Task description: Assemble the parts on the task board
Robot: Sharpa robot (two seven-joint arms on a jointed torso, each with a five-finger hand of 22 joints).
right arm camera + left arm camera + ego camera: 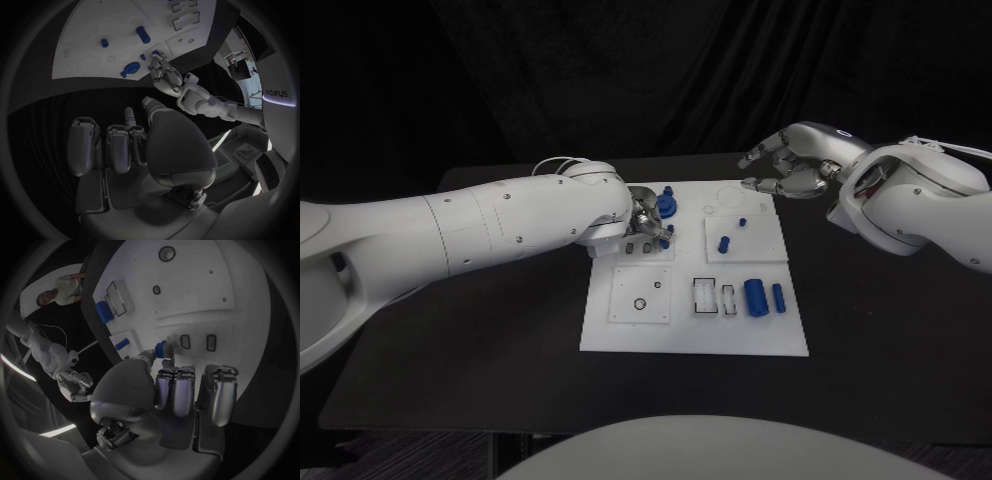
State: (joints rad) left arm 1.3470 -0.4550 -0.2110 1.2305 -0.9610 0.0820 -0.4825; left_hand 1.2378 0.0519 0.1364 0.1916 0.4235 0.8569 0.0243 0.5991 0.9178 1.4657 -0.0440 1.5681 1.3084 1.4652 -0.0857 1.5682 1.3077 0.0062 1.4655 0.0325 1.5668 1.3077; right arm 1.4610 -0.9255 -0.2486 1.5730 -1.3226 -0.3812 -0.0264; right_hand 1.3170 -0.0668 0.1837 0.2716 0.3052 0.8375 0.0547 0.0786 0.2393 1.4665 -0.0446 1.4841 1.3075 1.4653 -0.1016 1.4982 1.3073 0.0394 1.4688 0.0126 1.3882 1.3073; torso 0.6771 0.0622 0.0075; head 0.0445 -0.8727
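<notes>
Evidently the left hand (643,222) sits low over the far-left part of the white board (625,335), pinching a small blue piece (164,348) between thumb and finger, probably to seat it in a slot there, though the contact is hard to make out. Beside it stands a blue knob (666,205). The right hand (788,168) waits off the board's far edge, fingers curled and holding nothing. Two blue cylinders (756,297) lie ready near the board's right side.
</notes>
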